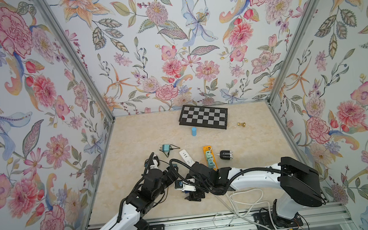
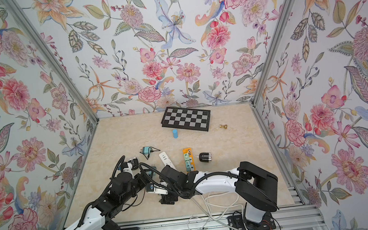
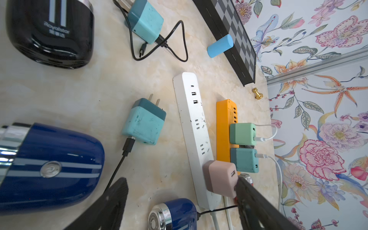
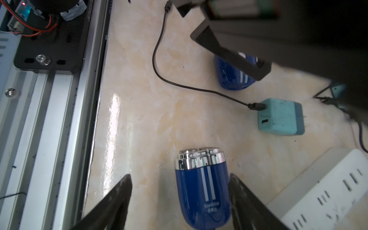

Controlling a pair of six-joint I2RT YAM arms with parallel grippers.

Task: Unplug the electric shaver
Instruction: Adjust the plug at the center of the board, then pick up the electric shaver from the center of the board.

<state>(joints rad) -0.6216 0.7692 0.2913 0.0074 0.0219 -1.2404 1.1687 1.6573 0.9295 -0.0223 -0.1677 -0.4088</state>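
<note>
A blue electric shaver (image 4: 201, 191) with a chrome head lies on the marble table between the jaws of my open right gripper (image 4: 179, 176); the jaws flank it without closing. In the left wrist view the same shaver (image 3: 173, 215) has a black cable (image 3: 217, 209) in its base, which runs toward a pink adapter (image 3: 219, 179) on the white power strip (image 3: 191, 123). My left gripper (image 3: 180, 180) is open, and one of its fingers (image 3: 251, 199) overlaps the pink adapter in that view and hides the cable's far end. In a top view the shaver (image 1: 178, 184) shows between the two wrists.
A second blue shaver (image 3: 49, 165), a black shaver (image 3: 49, 29) and an unplugged teal adapter (image 3: 143, 123) with its cable lie close by. An orange strip (image 3: 223, 129) holds two green adapters. A chessboard (image 1: 203, 117) and blue cylinder (image 1: 194, 131) lie farther back, another black shaver (image 1: 226, 155) beside the orange strip.
</note>
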